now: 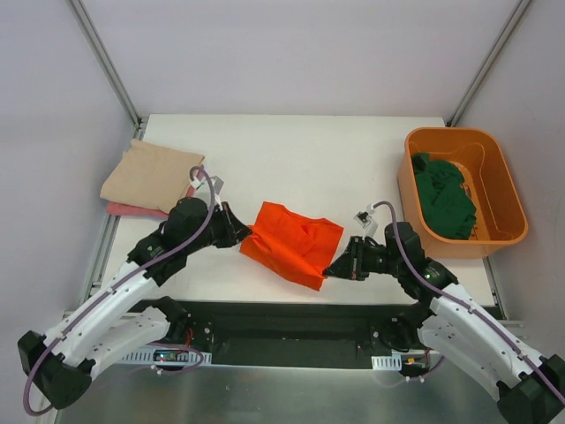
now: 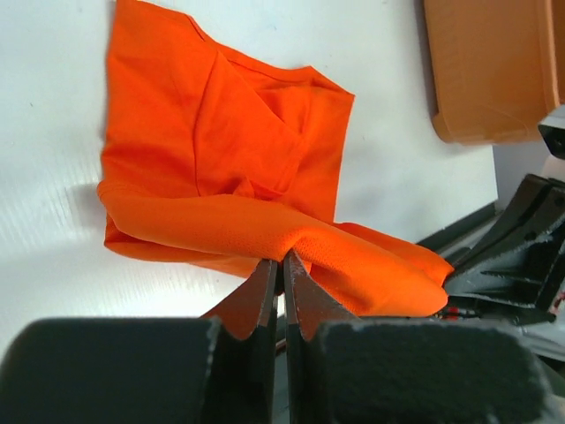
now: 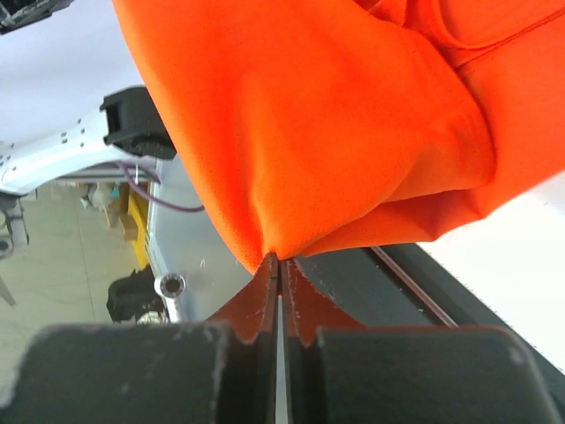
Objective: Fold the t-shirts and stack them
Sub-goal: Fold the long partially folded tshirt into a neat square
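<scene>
Orange t-shirt [image 1: 293,243], half-folded near the table [image 1: 309,159]'s front edge, is pinched at opposite ends by the left gripper [image 1: 243,232] and right gripper [image 1: 333,270], jaws closed on cloth, seemingly for another fold

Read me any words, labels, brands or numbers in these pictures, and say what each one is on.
No text can be read.
The orange t-shirt, the beige t-shirt and the orange bin are plain.
The small white tag at the right wrist is too small to read.
</scene>
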Robot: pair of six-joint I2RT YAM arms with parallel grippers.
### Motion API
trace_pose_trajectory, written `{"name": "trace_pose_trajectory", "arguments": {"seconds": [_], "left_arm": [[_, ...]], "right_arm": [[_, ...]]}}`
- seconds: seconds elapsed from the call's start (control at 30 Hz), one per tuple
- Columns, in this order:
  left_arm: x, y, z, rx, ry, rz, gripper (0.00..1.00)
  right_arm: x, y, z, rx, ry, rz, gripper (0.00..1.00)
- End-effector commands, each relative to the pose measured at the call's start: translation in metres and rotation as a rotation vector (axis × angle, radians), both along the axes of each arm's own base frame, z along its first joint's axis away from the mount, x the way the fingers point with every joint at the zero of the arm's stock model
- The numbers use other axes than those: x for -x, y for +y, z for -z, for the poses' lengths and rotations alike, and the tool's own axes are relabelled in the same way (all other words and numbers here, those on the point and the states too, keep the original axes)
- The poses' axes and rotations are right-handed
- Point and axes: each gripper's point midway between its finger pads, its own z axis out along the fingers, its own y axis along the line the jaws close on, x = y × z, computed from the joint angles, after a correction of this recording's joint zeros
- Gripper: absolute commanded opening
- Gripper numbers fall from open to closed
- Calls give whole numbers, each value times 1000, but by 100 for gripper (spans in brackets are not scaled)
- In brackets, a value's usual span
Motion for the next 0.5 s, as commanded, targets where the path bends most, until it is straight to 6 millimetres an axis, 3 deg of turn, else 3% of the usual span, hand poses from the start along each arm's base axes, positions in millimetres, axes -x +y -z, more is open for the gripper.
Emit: {"name": "trace_pose_trajectory", "arguments": {"seconds": [0.0, 0.2, 0.47], "left_arm": [[-40, -7, -19, -36, -81, -70, 0], [-82, -19, -14, -22, -59, -82, 0], [-121, -34, -2, 10, 8, -14, 0]], "right_arm": [[-27, -6, -15, 7, -50, 82, 1], [-67, -23, -16, 61, -108, 265, 1], [-96, -38, -9, 103, -115, 351, 0]]}}
